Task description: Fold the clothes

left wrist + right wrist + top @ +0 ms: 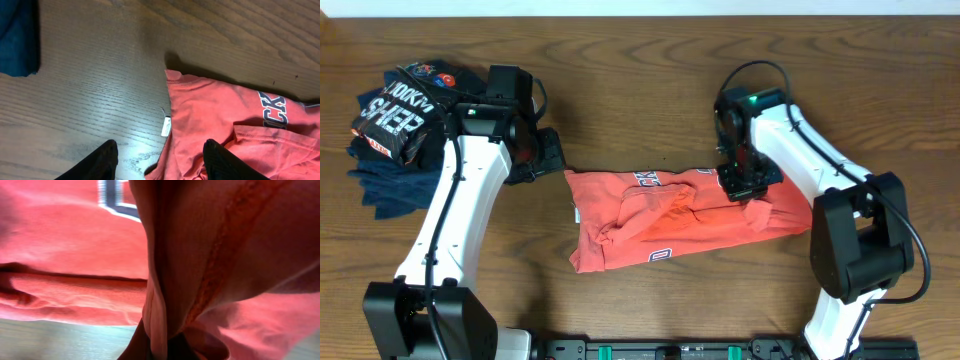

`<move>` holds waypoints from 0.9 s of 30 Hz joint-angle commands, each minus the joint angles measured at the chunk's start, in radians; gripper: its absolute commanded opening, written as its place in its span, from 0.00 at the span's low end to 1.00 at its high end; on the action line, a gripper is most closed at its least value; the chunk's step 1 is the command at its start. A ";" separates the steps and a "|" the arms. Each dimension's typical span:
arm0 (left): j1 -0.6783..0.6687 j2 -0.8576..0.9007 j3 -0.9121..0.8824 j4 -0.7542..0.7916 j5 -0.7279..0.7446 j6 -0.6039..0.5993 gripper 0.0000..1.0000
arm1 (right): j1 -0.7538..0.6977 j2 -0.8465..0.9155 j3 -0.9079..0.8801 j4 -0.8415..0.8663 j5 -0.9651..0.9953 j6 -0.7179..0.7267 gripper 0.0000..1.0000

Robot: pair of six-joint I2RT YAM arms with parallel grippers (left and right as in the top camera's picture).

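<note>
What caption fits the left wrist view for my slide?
Open left gripper poised over the coral-red T-shirt edge, beside its white tag, on the wooden table.

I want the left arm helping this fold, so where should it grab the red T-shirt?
Probably the left-edge corner of the T-shirt, coming from the bare table side: it lies flat and free beside the open left gripper; the right gripper pinches the other end.

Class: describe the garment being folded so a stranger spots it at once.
At the middle of the wooden table lies a crumpled T-shirt. Unlike the black shirt and navy garments at the left, it is coral-red with white-edged navy lettering.
</note>
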 commanded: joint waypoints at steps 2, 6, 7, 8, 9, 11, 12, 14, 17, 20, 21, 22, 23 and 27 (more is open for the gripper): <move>0.005 -0.012 -0.003 -0.006 -0.005 -0.013 0.57 | 0.039 -0.004 -0.005 0.024 -0.074 0.031 0.14; 0.005 -0.012 -0.003 -0.006 -0.005 -0.013 0.57 | 0.048 -0.004 -0.005 0.023 -0.177 0.013 0.51; 0.005 -0.012 -0.003 -0.006 -0.005 -0.013 0.57 | 0.050 -0.004 -0.005 0.024 -0.208 -0.018 0.44; 0.005 -0.012 -0.003 -0.006 -0.005 -0.013 0.57 | 0.050 -0.004 -0.003 0.023 -0.232 -0.048 0.34; 0.005 -0.012 -0.003 -0.006 -0.005 -0.013 0.57 | 0.049 -0.004 -0.003 0.023 -0.240 -0.063 0.24; 0.005 -0.012 -0.003 -0.006 -0.005 -0.013 0.57 | 0.048 -0.013 -0.003 0.023 -0.230 -0.066 0.23; 0.005 -0.012 -0.003 -0.006 -0.005 -0.013 0.57 | 0.047 -0.024 -0.003 0.024 -0.216 -0.059 0.27; 0.005 -0.012 -0.003 -0.006 -0.005 -0.013 0.57 | 0.042 -0.053 -0.001 0.036 -0.166 -0.023 0.31; 0.005 -0.012 -0.003 -0.007 -0.005 -0.013 0.57 | 0.019 -0.117 0.006 0.038 -0.026 0.077 0.35; 0.005 -0.012 -0.003 -0.016 -0.004 -0.013 0.69 | -0.021 -0.183 0.006 0.026 0.053 0.117 0.43; 0.005 -0.012 -0.003 -0.021 -0.003 -0.013 0.77 | -0.032 -0.195 0.006 0.021 0.053 0.109 0.43; 0.005 -0.012 -0.003 -0.028 0.006 -0.013 0.81 | -0.045 -0.203 0.006 0.008 0.066 0.110 0.43; 0.005 -0.012 -0.003 -0.036 0.024 -0.013 0.82 | -0.055 -0.207 0.006 -0.005 0.085 0.118 0.43; 0.003 -0.012 -0.013 -0.063 0.097 -0.012 0.88 | -0.120 -0.209 0.006 -0.060 0.229 0.280 0.48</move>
